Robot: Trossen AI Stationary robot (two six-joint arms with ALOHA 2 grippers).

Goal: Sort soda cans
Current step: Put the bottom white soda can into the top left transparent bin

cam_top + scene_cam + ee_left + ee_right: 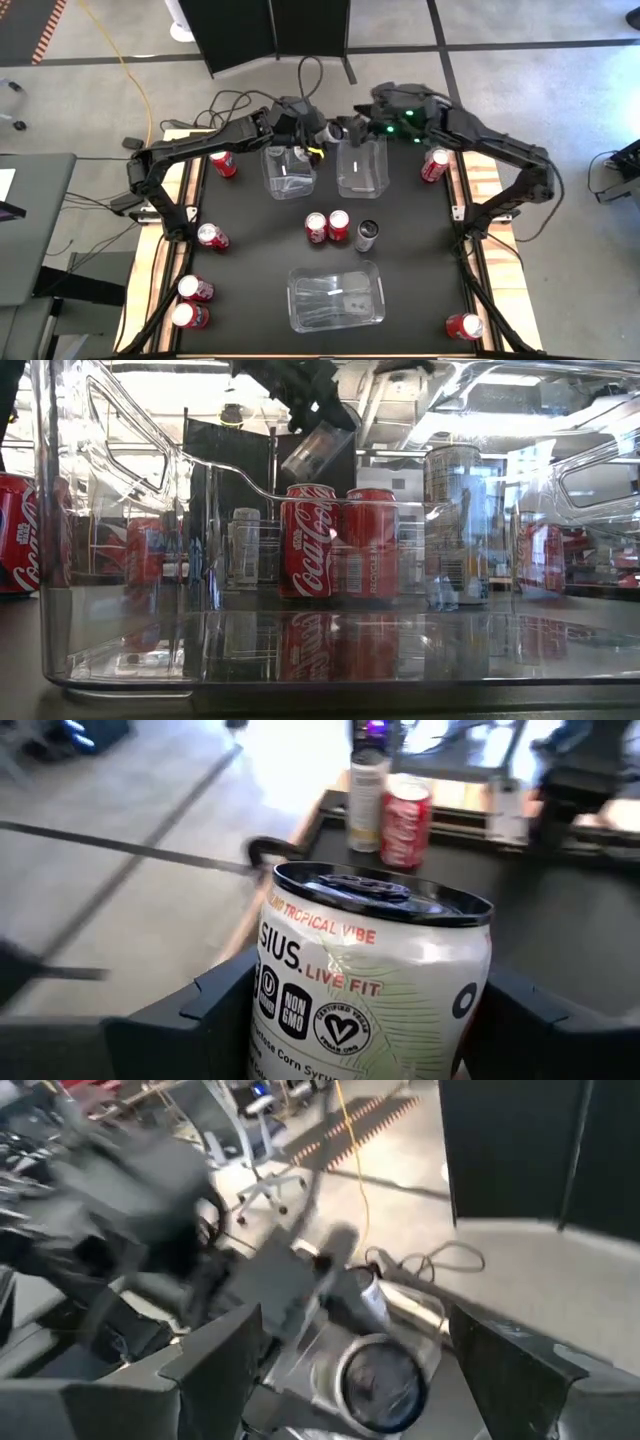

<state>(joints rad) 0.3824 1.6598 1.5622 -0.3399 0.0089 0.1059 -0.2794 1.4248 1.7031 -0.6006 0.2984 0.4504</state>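
Observation:
My left gripper (316, 133) is shut on a white-silver can (370, 970), high above the gap between the two far clear bins (290, 172) (362, 166). The low view shows this can (318, 450) tilted in the air. My right gripper (352, 130) faces it from the right with its fingers open; in the right wrist view the can's round end (380, 1380) shows ahead between them, apart from both. Two red cans (327, 226) and a silver can (367, 236) stand on their bases mid-table. My left gripper pinches the white-silver can by the middle of its body (300, 1010), one finger (190, 1020) on each side, lying across the can. It reaches in from the table's left. The can is lifted clear of the table and tilted, its dark-rimmed top (380, 895) free.
A third clear bin (336, 295) sits near the front edge. Red cans stand near the far left (223, 163), far right (435, 165), along the left side (212, 236) (195, 289) (188, 316) and at the near right corner (464, 326).

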